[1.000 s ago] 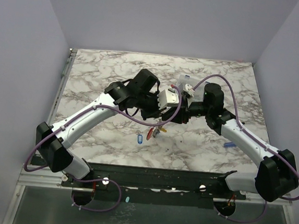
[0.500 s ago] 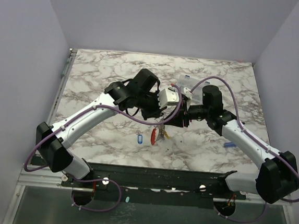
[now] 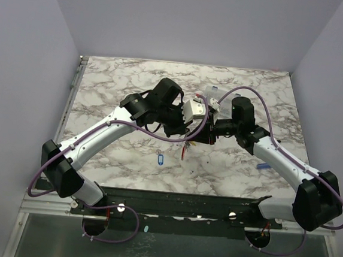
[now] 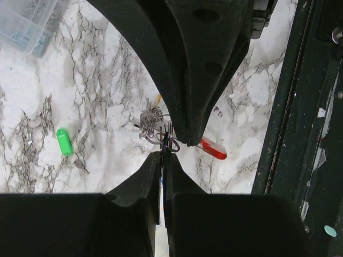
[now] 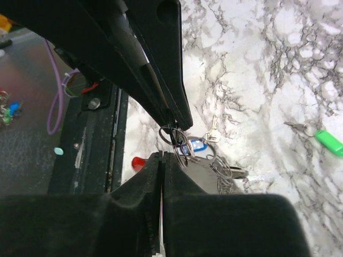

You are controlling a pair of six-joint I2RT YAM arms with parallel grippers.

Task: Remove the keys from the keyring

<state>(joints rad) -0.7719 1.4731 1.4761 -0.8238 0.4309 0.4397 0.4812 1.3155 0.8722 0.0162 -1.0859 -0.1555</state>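
Red tag point(image 4: 213, 150) swung up under the arms, and right gripper point(image 5: 162, 158) pinched tighter. It and left gripper point(image 4: 163, 158) are both clamped on the keyring point(image 5: 174, 138), held mid-air with keys point(image 4: 150, 122) dangling. Step looks like working a key off. Next move needs the coil pried apart. Clear compartment box point(image 4: 29, 21) holds small bits, too blurry to tell.

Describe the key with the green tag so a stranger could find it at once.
On the marble table, look away from the hanging bunch of keys. One key lies alone on the marble; its green tag marks it, against a red tag and a blue tag near the bunch.
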